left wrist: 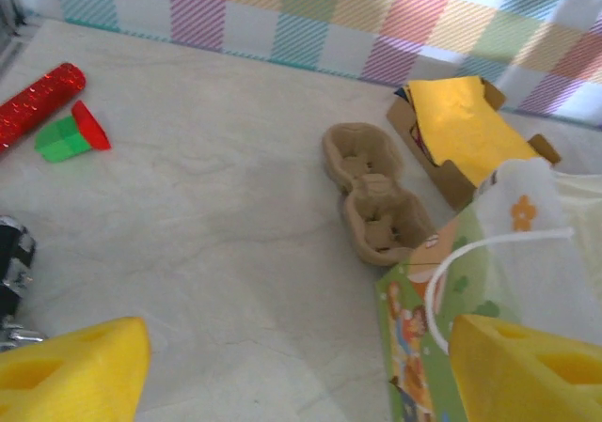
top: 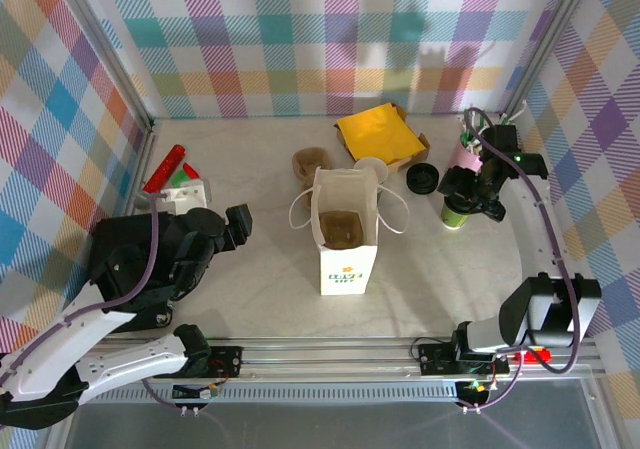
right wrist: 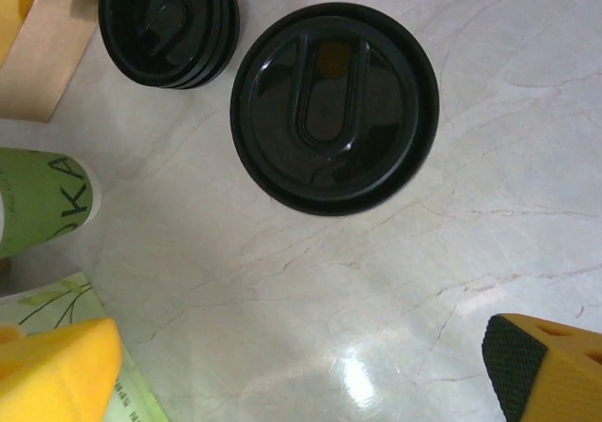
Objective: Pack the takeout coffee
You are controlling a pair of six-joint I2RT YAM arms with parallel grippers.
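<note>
The takeout coffee (right wrist: 334, 107) stands upright on the table, and from above I see its round black lid. In the top view its green base (top: 455, 214) peeks out under my right gripper (top: 470, 194). That gripper (right wrist: 301, 375) hovers over the cup, open, with bare table between its yellow fingers (right wrist: 56, 370). The white paper bag (top: 347, 254) stands open mid-table with something brown at its bottom. My left gripper (top: 238, 224) is left of the bag, open and empty. The bag's printed side and white handle (left wrist: 442, 290) lie by its right finger (left wrist: 527, 370).
A stack of loose black lids (right wrist: 169, 23) lies beside the coffee. A lidless green-print cup (right wrist: 42, 196) lies nearer the bag. A brown cup carrier (left wrist: 376, 192) and a cardboard box with a yellow sheet (top: 380, 134) sit behind the bag. A red tube (left wrist: 42, 102) and a green block (left wrist: 61, 140) are far left.
</note>
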